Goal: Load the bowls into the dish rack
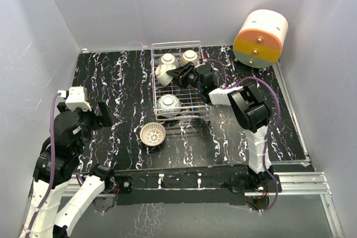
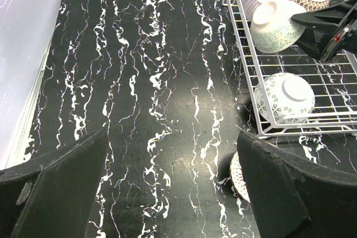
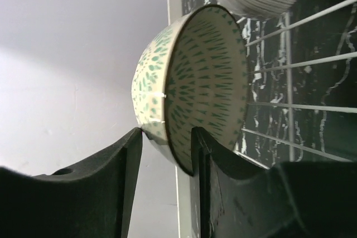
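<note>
Your right gripper (image 3: 166,137) is opening to let go of the rim of the green-patterned bowl (image 3: 206,76), one finger against the outer wall and one inside the mouth. The bowl is tipped on edge over the left-middle of the dish rack (image 1: 195,101), with its foot towards the rack's left wall and its mouth turned to the wire grid. It sits just in front of two upturned bowls at the back (image 1: 168,59) (image 1: 190,56), with a third upturned bowl (image 1: 168,104) nearer you. Whether it touches the wires cannot be told.

The open slot probably lies between those neighbours, so let it settle straight down rather than sideways.

One lattice bowl (image 1: 153,134) stands upright on the table (image 1: 111,82), just in front of the rack. It is nearer your left gripper (image 2: 172,135), whose fingers are spread wide and hold nothing.
</note>
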Motion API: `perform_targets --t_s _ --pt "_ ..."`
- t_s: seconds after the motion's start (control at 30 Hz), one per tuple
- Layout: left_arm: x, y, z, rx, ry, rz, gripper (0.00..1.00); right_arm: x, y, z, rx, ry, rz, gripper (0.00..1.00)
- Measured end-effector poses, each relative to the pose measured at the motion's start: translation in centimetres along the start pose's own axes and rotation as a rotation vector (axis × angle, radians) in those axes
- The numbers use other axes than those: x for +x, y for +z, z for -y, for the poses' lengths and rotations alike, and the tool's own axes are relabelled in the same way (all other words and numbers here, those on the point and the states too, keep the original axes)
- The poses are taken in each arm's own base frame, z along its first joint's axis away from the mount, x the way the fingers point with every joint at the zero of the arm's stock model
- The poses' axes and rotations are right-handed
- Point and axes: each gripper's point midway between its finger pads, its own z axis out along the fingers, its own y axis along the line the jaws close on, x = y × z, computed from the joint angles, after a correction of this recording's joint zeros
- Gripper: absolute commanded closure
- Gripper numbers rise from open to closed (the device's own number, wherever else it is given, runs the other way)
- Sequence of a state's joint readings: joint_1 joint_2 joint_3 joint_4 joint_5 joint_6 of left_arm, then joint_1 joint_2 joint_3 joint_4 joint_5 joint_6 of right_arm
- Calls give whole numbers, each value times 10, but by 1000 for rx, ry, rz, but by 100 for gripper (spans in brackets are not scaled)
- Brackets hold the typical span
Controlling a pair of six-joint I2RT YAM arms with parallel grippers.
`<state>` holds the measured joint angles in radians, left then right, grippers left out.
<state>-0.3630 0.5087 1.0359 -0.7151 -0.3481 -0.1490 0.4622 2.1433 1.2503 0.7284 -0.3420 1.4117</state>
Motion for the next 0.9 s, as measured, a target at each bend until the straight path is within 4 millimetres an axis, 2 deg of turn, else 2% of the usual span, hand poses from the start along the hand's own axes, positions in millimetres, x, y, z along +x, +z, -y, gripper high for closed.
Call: perform_targets --t_s 0.1,0.23,0.43,0.47,0.5,0.53,0.57,0.63,0.9 --pt "0 0 0 0 0 0 3 -3 -4 8 55 -14 22 55" --pt "0 0 0 2 -1 0 3 -5 -10 31 142 -19 37 53" --pt "0 0 2 8 -5 0 3 -6 -17 34 190 -44 52 47" --pt "0 0 2 9 -5 0 3 -7 -19 36 202 -49 55 40" --pt "0 0 2 10 -6 0 3 -8 -20 39 219 -61 60 20" --pt "0 0 2 10 -6 0 3 -9 -21 41 234 -72 63 15" --pt "0 0 2 12 -6 0 3 -10 -22 44 250 -80 66 2" --pt "0 0 3 12 -7 0 3 -12 -26 49 297 -109 74 0" --pt "0 0 3 17 -9 0 3 -24 -28 37 362 -228 83 1"
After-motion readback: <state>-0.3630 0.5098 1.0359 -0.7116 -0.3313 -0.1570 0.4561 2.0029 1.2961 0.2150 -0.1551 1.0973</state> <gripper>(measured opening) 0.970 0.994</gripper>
